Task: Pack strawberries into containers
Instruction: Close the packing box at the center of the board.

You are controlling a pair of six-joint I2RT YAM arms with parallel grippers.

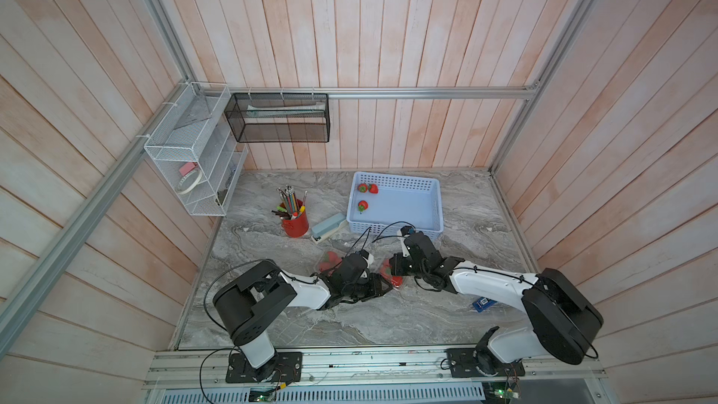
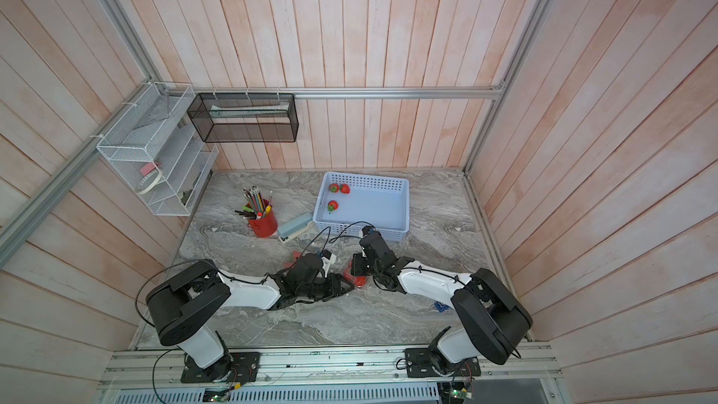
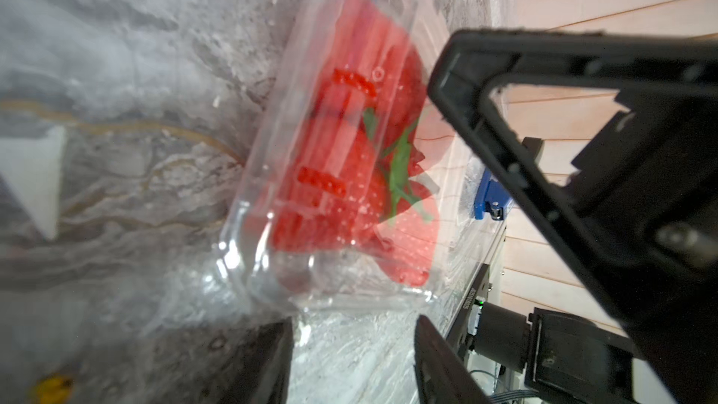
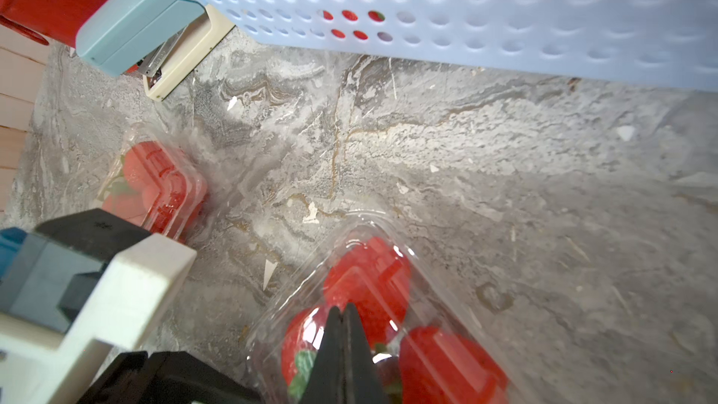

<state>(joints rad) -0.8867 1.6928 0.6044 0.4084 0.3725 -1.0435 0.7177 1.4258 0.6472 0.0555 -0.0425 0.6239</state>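
Two clear containers hold strawberries: one (image 1: 390, 275) between my two grippers, another (image 1: 328, 260) to its left, partly under the left wrist. In the left wrist view the nearer container (image 3: 349, 172) lies lid down over red berries. My left gripper (image 3: 353, 359) stands open just short of its edge, with only table between the fingers. My right gripper (image 4: 344, 310) is shut, its tips resting on that container's lid (image 4: 388, 297). The other container (image 4: 163, 184) shows farther off. Three loose strawberries (image 1: 362, 205) lie in the blue basket (image 1: 396, 229).
A red pencil cup (image 1: 295, 221) and a pale blue stapler (image 1: 328, 227) stand left of the basket. A small blue object (image 1: 483, 303) lies by the right arm. Wire racks (image 1: 194, 157) hang on the back left wall.
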